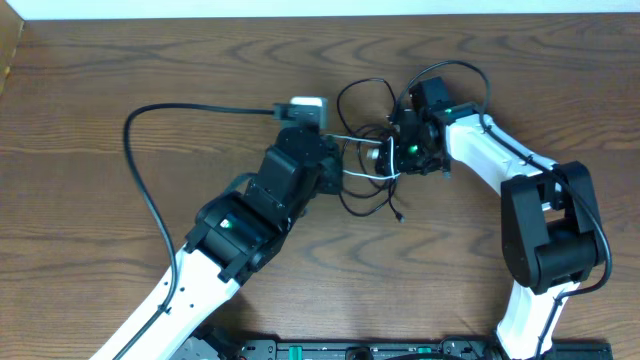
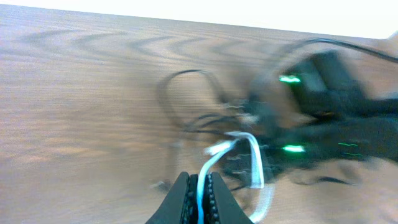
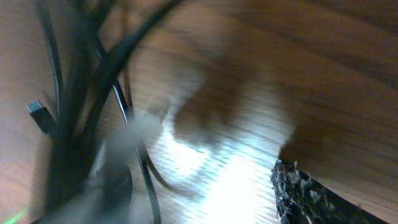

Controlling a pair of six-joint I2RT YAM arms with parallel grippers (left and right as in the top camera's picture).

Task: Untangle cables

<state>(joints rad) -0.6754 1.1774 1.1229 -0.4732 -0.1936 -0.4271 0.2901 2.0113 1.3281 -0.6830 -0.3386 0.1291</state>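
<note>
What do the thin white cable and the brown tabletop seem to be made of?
Thin white cable: likely a soft plastic or rubber jacket, smooth, since it bends into loose loops. Brown table: wood or wood-look laminate, satin finish; wavy grain lines and soft glare show.

Brown wood-grain table (image 1: 90,60) fills nearly the whole overhead frame, w/ wavy grain upper left. Thin pale strip (image 1: 300,8) along top edge beyond it; same bright white at top of left wrist view.
</note>
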